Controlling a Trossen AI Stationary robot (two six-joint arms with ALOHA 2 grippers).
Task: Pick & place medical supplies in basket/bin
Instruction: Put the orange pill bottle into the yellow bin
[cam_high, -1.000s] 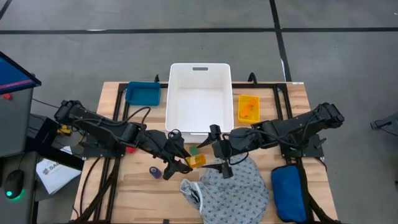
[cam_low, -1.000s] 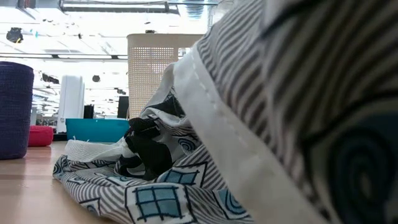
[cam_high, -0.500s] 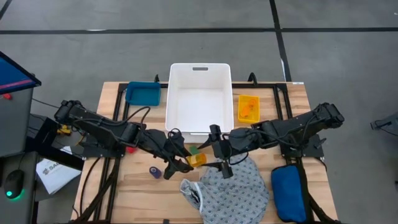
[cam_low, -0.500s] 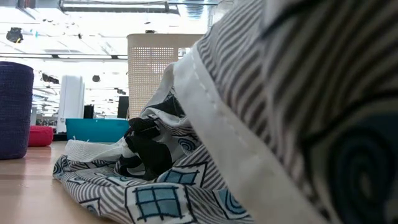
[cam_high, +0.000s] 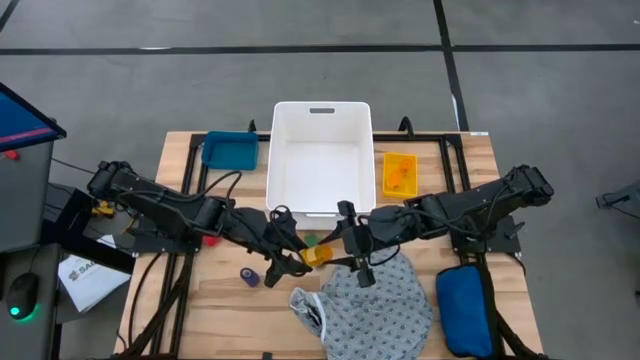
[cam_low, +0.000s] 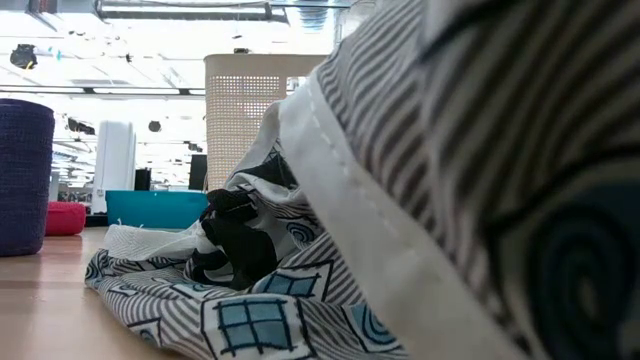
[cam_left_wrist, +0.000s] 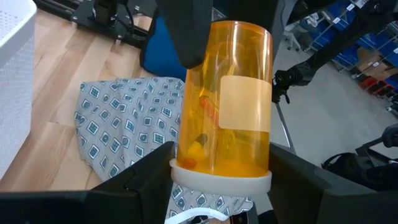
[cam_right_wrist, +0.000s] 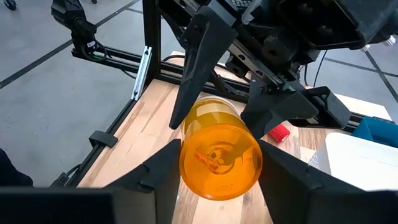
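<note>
bright, even overhead light; near gown blurred (low view).

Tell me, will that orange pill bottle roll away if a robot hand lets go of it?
Probably yes. The orange pill bottle is a smooth round tube, so on its side it would likely roll on the flat wooden table. It looks see-through and nearly empty, so it is probably light. Both the left hand and right hand are at it now.
</note>
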